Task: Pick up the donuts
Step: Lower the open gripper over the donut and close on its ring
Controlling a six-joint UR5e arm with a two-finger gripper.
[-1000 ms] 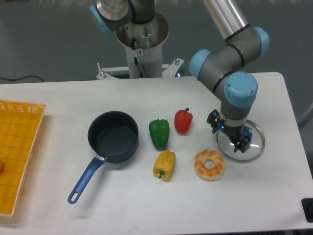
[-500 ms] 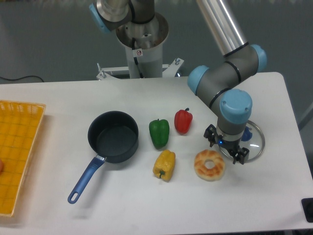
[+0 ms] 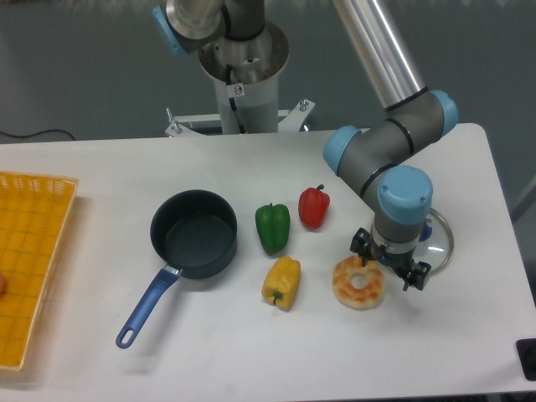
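1. Camera view from above a white table (image 3: pixel 100 167): a grey and blue robot arm is reaching down in the right half of the frame, and its gripper (image 3: pixel 390 270) is hanging right over the upper right edge of the donuts (image 3: pixel 358 283).
2. The donuts, a single tan ring with pale glaze and orange-red streaks, are lying flat in the lower right of centre, just to the right of a yellow pepper (image 3: pixel 281 281).
3. Over the last second the gripper has been sliding from above the glass lid (image 3: pixel 434 243) at the right toward the bottom of the frame, ending over the ring.
4. The fingers are standing apart, one dark tip showing on either side of the wrist, and they are holding nothing.
5. Whether the tips are already touching the ring cannot be told from this angle.
6. My reading is that the approach is nearly over, and lowering and closing are likely coming next.
7. A green pepper (image 3: pixel 273 226) and a red pepper (image 3: pixel 314 207) are sitting near centre, a dark saucepan (image 3: pixel 193 234) left of them, and a yellow basket (image 3: pixel 29 251) at the left edge.
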